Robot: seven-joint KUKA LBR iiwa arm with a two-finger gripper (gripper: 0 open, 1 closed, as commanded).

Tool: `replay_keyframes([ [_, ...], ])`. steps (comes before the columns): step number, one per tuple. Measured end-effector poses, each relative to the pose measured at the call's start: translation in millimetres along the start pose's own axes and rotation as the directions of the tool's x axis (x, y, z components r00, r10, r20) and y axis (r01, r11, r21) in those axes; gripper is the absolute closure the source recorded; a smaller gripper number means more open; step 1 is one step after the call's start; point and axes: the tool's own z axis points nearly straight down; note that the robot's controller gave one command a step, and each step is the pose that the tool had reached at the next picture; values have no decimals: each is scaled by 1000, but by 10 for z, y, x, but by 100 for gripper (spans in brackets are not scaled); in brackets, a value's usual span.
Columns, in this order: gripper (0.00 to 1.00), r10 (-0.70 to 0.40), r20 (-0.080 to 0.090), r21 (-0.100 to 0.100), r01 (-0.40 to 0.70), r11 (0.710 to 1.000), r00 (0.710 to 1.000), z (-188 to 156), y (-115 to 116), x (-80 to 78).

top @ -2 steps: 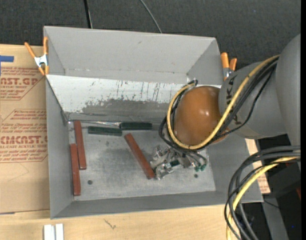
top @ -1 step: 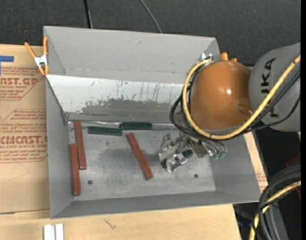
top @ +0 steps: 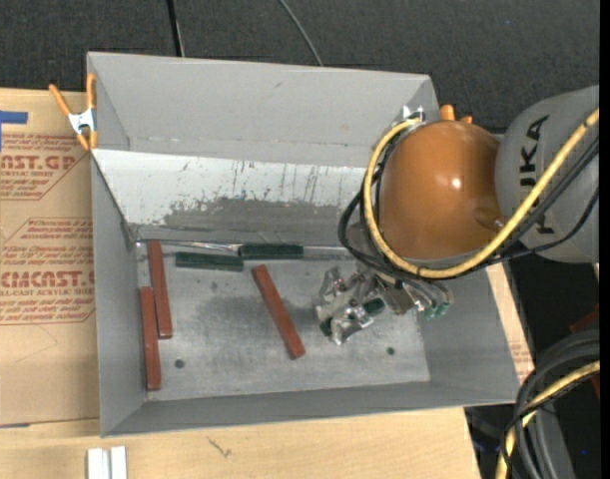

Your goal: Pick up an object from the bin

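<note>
My gripper (top: 339,312) hangs low over the right part of the bin floor, its metal fingers pointing left below the orange dome. A dark green bar shows between them. A reddish-brown stick (top: 278,310) lies slanted on the floor just left of the fingers, a short gap away. Two dark green bars, one (top: 209,260) and another (top: 271,251), lie end to end along the back edge of the floor, up and left of the gripper.
Two more reddish-brown sticks lie along the left wall, one (top: 161,289) further back and one (top: 150,337) nearer the front. The arm with its orange dome and yellow and black cables covers the bin's right rear corner.
</note>
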Motion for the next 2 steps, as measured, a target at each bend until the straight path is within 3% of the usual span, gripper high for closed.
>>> replay_keyframes([
  [2,100,0,0,0,0,1000,1000,0,0,0],
])
